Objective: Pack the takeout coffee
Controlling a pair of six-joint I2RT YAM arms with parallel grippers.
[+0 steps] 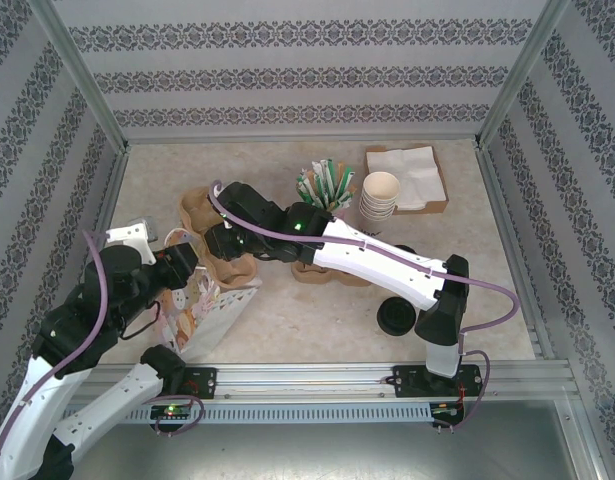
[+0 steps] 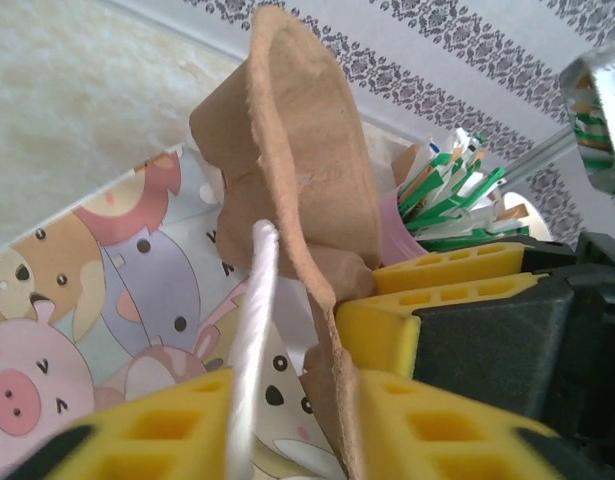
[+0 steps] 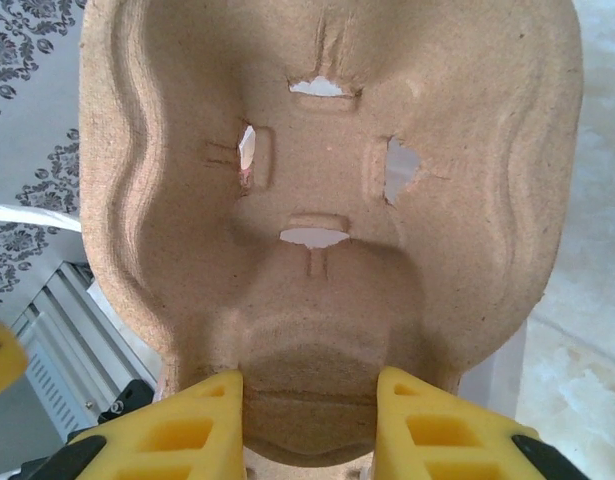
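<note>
The takeout coffee (image 1: pixel 395 318), a dark cup with a black lid, stands on the table by the right arm's base, away from both grippers. My right gripper (image 1: pixel 219 240) (image 3: pixel 307 385) is part open around the narrow middle of a brown pulp cup carrier (image 1: pixel 197 208) (image 3: pixel 317 150) and holds it upright over the mouth of a cartoon-printed paper bag (image 1: pixel 215 315) (image 2: pixel 107 290). My left gripper (image 1: pixel 187 262) (image 2: pixel 295 390) is at the bag's top. The bag's white cord handle (image 2: pixel 249 330) runs between its fingers, and the carrier's edge (image 2: pixel 307 150) stands against one finger.
A second pulp carrier (image 1: pixel 322 272) lies under the right forearm. At the back stand a holder of green-and-white stirrers (image 1: pixel 325 185) (image 2: pixel 447 190), a stack of cream paper cups (image 1: pixel 380 195) and a tray of napkins (image 1: pixel 407 172). Metal frame rails border the table.
</note>
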